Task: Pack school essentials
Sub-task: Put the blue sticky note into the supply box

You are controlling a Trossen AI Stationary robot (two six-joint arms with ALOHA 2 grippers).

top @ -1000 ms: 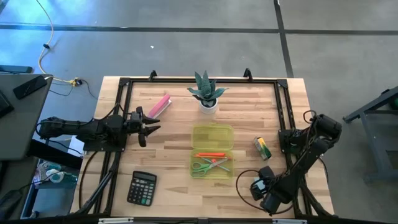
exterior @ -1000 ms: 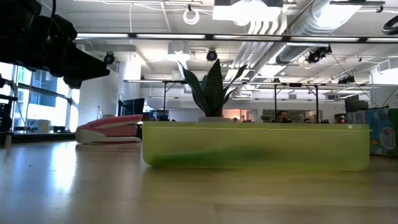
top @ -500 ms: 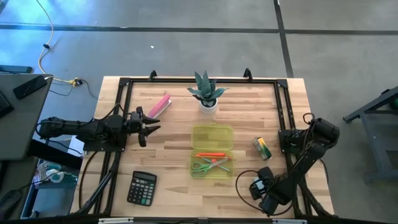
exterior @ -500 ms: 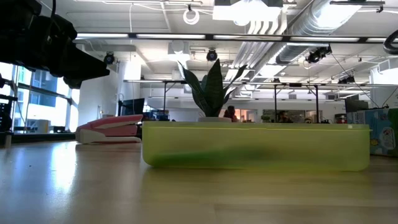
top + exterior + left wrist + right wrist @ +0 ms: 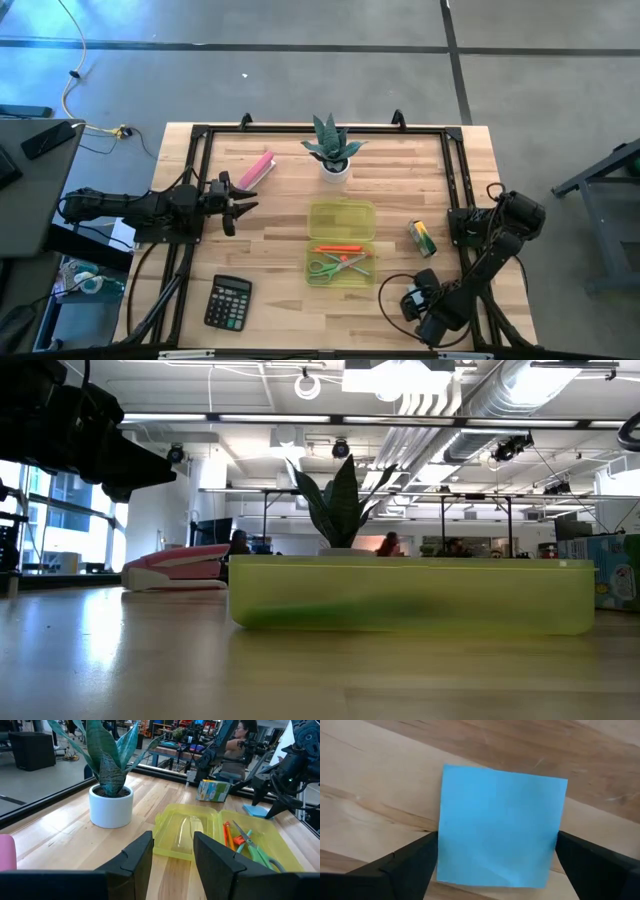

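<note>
Table [image 5: 280, 215]: pale wood planks, light and darker streaks; black frame rails along edges.
Case [image 5: 341, 243]: translucent yellow-green, lid and tray alike.
Pencil [image 5: 338, 248]: orange.
Scissors [image 5: 336, 266]: green handles, orange-red at pivot (clearer in left wrist view).
Note pad [image 5: 501, 825]: plain light blue, no print.
Small block [image 5: 422, 237]: green and yellow.
Bar [image 5: 256, 169]: pink.
Calculator [image 5: 228, 302]: black, pale keys.
Plant [image 5: 334, 143]: blue-green leaves, mottled banding; pot white.
Left gripper [image 5: 172, 857], right gripper [image 5: 495, 865]: dark, near black.
Floor: grey.

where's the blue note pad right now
The blue note pad lies flat on the table, between the open fingers of the right hand, near the front right corner.
</note>
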